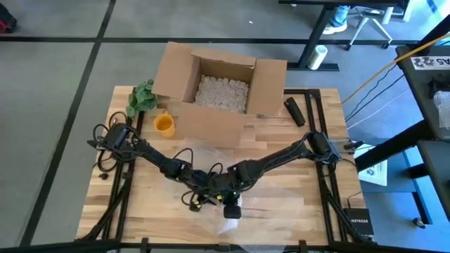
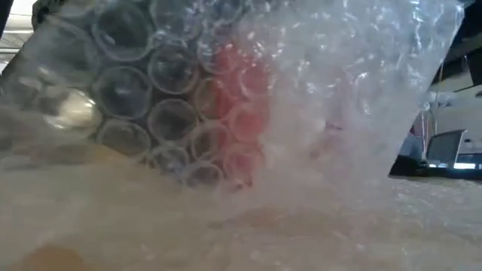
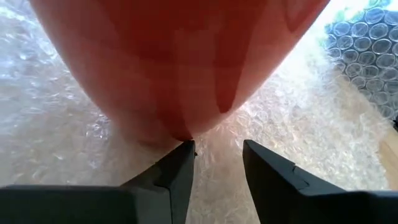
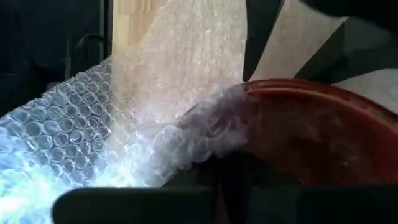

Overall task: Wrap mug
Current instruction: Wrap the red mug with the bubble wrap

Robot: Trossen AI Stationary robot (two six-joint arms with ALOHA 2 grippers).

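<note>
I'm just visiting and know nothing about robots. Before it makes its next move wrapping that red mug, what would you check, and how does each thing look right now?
1. Red mug on the bubble wrap: ok.
2. Wrap pulled up against the mug's rim: ok.
3. Left claw open, close to the mug: ok.
4. Right claw gripping the wrap: cannot tell.
5. Cardboard box open, with padding inside: ok.
6. Yellow cup away from both arms: ok.

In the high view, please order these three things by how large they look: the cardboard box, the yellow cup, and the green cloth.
1. cardboard box, by far the largest.
2. green cloth, much smaller.
3. yellow cup, a little smaller than the cloth, though the two look close.

All three sit on the table, so nearness to the camera hardly changes the order.
</note>
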